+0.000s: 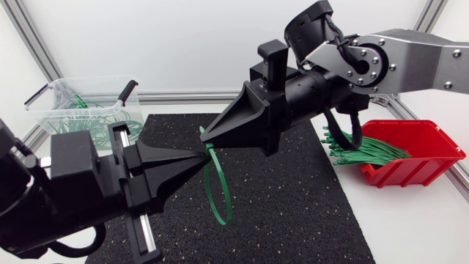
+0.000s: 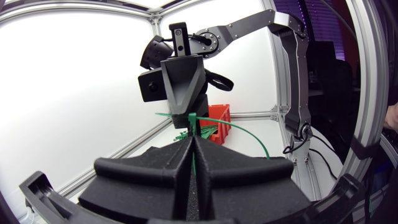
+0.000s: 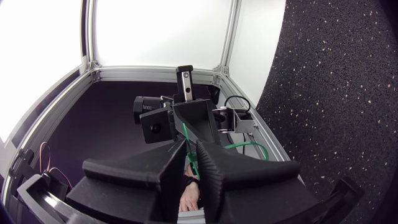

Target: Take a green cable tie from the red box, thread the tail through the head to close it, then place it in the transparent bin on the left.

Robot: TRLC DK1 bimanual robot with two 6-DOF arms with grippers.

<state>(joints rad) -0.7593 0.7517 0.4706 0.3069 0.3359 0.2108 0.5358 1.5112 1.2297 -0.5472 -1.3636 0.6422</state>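
Left hand (image 1: 196, 156): closed on the tie (image 2: 193, 123), fingers pressed flat together. Right hand (image 1: 207, 135): tip to tip with it, also pinching the tie. Tie's loop hangs below both, above the black mat (image 1: 308, 205). Red box (image 1: 429, 150) sits right on the counter (image 1: 410, 220), bin (image 1: 55, 95) far left.

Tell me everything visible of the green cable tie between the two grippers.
The green cable tie is a thin, flat strip, plastic by its look, bent into a narrow loop. The loop hangs above the black mat. At its top the left gripper and the right gripper both pinch it, tips close together. The tail is through the head.
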